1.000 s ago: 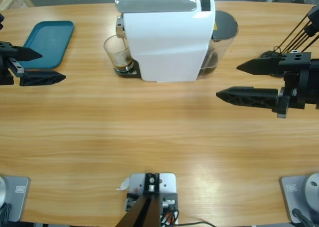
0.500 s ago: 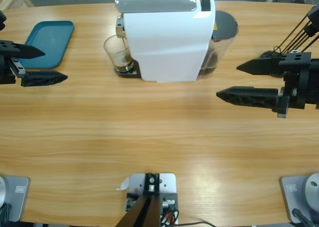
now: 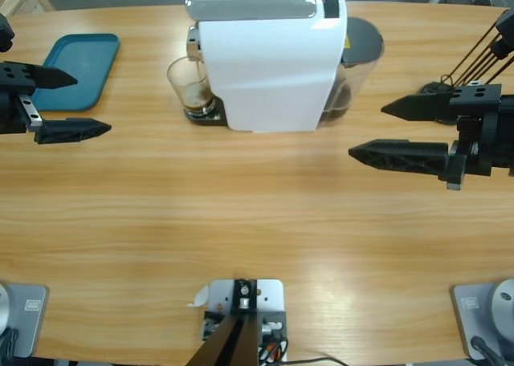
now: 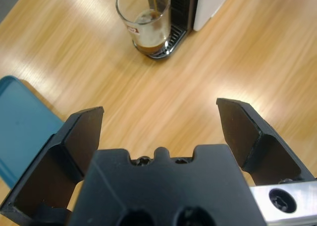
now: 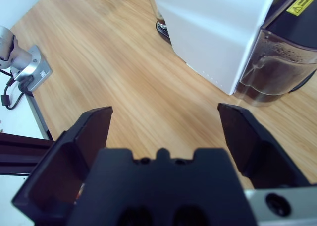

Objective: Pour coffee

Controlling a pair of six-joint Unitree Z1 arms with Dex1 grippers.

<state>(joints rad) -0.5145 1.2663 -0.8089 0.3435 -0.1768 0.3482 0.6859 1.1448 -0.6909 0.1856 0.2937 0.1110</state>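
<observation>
Two arms are standing over a long wooden table (image 3: pixel 257 221), one at each end.

Item, left gripper (image 3: pixel 68 103): hovering at the table's left end, jaws spread wide with nothing between them, pointing across the boards toward the machine. One jaw is hanging over the near corner of the tray, the other over bare wood. In its wrist view (image 4: pixel 161 114) the glass is lying well ahead.

Item, right gripper (image 3: pixel 373 129): hovering at the table's right end, jaws likewise gaping and empty, pointing inward. It is standing near the machine's tank end without touching it; its wrist view (image 5: pixel 166 112) is looking along the white side panel.

Item, white coffee machine (image 3: pixel 269 65): sitting at the far middle of the table, silver-topped, with a smoky grey tank (image 3: pixel 357 65) at its right end.

Item, clear glass tumbler (image 3: pixel 189 85): standing upright on the machine's black drip grate (image 4: pixel 171 40), under the spout at its left end.

Item, coffee (image 4: pixel 148 46): lying as a shallow dark pool in the bottom of the tumbler; a thin brown stream (image 4: pixel 152 0) is running down into it in the left wrist view.

Item, teal tray (image 3: pixel 76 69): lying flat at the far left, well apart from the tumbler.

Item, grey base plate (image 5: pixel 29 67): showing at the table's edge in the right wrist view.
</observation>
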